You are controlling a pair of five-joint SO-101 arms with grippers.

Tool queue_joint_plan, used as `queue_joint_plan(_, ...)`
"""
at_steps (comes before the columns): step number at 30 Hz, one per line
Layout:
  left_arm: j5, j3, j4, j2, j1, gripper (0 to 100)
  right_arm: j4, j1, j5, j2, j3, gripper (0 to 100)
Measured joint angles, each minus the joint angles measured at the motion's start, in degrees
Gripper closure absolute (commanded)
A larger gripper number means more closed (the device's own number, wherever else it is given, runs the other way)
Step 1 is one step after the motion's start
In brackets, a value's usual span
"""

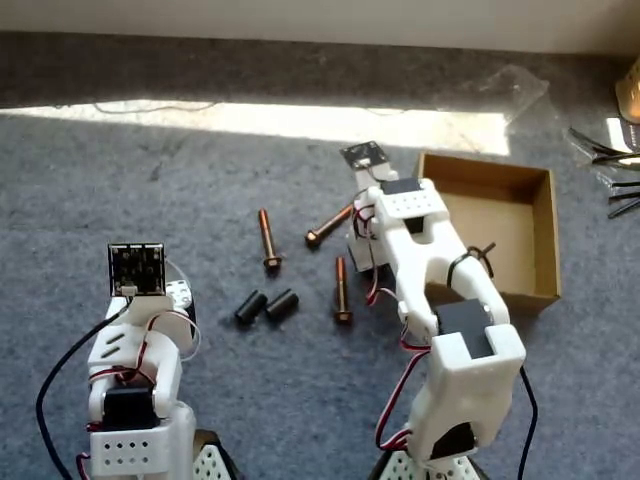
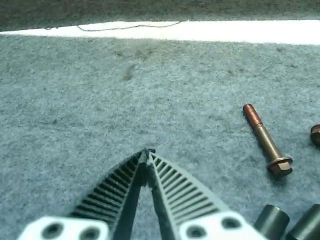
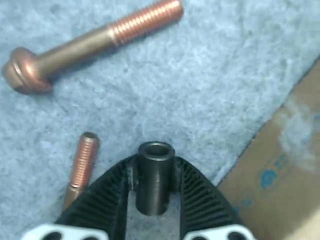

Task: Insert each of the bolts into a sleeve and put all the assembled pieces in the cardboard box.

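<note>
In the high view, the right arm (image 1: pixel 440 270) lies stretched between the cardboard box (image 1: pixel 530 215) and three loose bolts (image 1: pixel 342 290). The left arm (image 1: pixel 135 370) sits folded back.

In the left wrist view, the left gripper (image 2: pixel 148 156) is clenched and empty.

In the right wrist view, the right gripper (image 3: pixel 156 162) grasps a sleeve (image 3: pixel 156 185), bore outward. The nearest bolt (image 3: pixel 81 167) lies just beside it, roughly parallel.

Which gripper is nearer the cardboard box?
Right. The right gripper, holding a sleeve, sits just beside the cardboard box; the left gripper is over carpet beyond the bolts, far from it.
</note>
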Motion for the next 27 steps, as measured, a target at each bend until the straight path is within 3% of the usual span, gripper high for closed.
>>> queue_joint_plan(9, 0.0, 0.0, 0.0, 0.0, 0.0, 99, 4.75, -0.09, -0.09, -2.11, -1.49, 99.3)
queue_joint_plan(27, 0.0, 0.0, 0.0, 0.0, 0.0, 99, 8.18, -6.68, 0.0, -34.99, 7.47, 99.3)
